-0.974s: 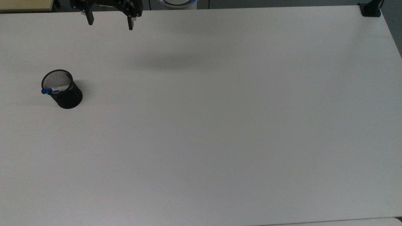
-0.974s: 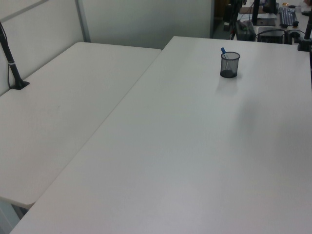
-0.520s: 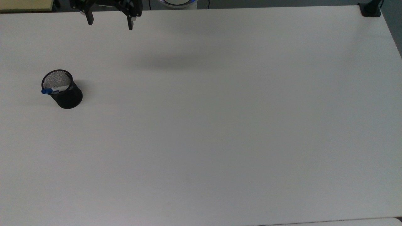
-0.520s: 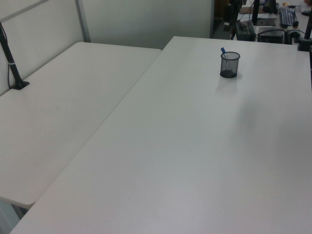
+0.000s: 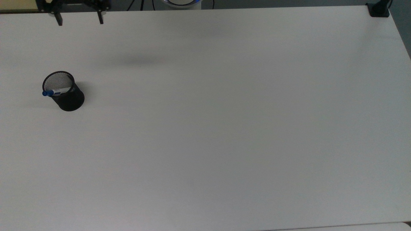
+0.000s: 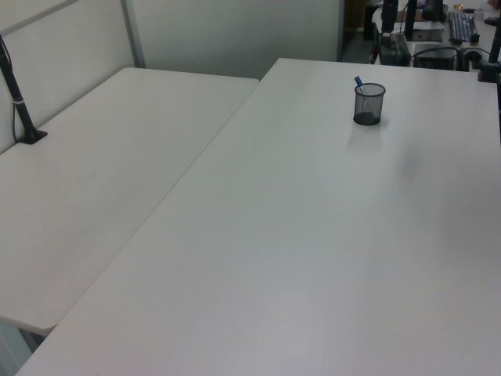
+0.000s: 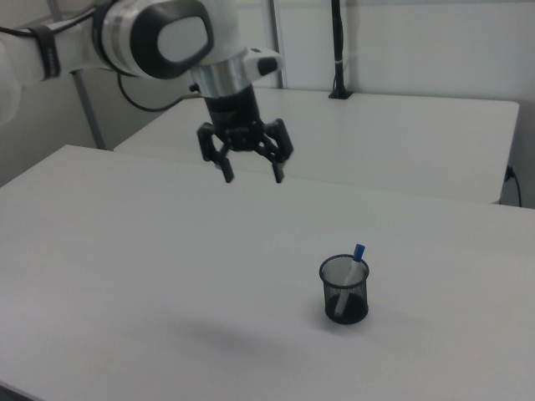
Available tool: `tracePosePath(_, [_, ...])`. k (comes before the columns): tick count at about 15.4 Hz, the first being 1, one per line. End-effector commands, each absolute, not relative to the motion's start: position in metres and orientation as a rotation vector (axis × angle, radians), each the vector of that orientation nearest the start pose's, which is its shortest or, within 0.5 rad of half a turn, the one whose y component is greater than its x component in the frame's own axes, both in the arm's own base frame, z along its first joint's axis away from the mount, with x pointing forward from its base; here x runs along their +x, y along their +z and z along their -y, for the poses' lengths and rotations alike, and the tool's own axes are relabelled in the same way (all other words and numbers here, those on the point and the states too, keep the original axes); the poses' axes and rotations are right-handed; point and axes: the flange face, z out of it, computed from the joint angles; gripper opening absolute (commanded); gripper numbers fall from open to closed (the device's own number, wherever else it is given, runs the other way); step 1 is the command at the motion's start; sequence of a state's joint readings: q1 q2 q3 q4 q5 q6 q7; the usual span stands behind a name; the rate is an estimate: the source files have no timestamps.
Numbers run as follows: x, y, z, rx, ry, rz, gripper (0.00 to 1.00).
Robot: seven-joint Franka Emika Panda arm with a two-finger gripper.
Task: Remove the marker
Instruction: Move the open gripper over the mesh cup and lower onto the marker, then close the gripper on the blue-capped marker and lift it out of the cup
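Top view: my gripper [image 5: 79,22] hangs at the very top edge, toward the top view's left, and two dark fingers [image 5: 59,21] point down over the far side of the table [image 5: 224,128].
My jaws: they are wide apart and hold nothing.
Right view: my gripper [image 7: 252,175] hangs high in the air above the white table [image 7: 125,276], well apart from the cup [image 7: 344,290]. My arm [image 7: 159,38] is white and grey and comes in from the right view's left.
Marker: the marker [image 5: 55,92] stands inside the black mesh cup [image 5: 64,93]. It leans, and its blue cap pokes out over the rim on the top view's left. In the right view the marker [image 7: 354,266] leans to the right view's right, blue cap up. In the left view the marker [image 6: 358,82] is a tiny blue tip above the cup's [image 6: 369,103] rim.
Cup: it stands upright on the table [image 6: 313,235], near the top view's left edge.
Shadow: a soft grey shadow [image 5: 141,60] lies on the table, between my gripper and the middle.
Second table: another white table [image 6: 102,180] sits just beside mine, on the left view's left.
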State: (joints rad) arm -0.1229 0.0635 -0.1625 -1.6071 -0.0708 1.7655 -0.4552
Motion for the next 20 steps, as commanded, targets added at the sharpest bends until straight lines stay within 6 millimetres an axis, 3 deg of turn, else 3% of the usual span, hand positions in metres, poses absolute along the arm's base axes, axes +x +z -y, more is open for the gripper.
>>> tracePosePath(1, [0.583, 0.552, 0.213, -3.287, -0.151, 0.253, 1.0])
tracePosePath(3, [0.585, 0.538, 0.244, -3.311, -0.216, 0.177, 1.0])
tracePosePath(8, [0.598, 0.467, 0.279, -3.36, -0.437, 0.103, 1.0])
tracePosePath(12, [0.616, 0.421, 0.282, -3.346, -0.481, -0.103, 0.99])
tracePosePath(16, [0.627, 0.406, 0.277, -3.28, -0.548, -0.257, 0.93])
tracePosePath(17, [0.629, 0.406, 0.274, -3.257, -0.559, -0.275, 0.86])
tracePosePath(18, [0.629, 0.407, 0.272, -3.245, -0.563, -0.282, 0.69])
tracePosePath(19, [0.63, 0.407, 0.271, -3.239, -0.566, -0.289, 0.42])
tracePosePath(20, [0.63, 0.406, 0.271, -3.229, -0.569, -0.301, 0.26])
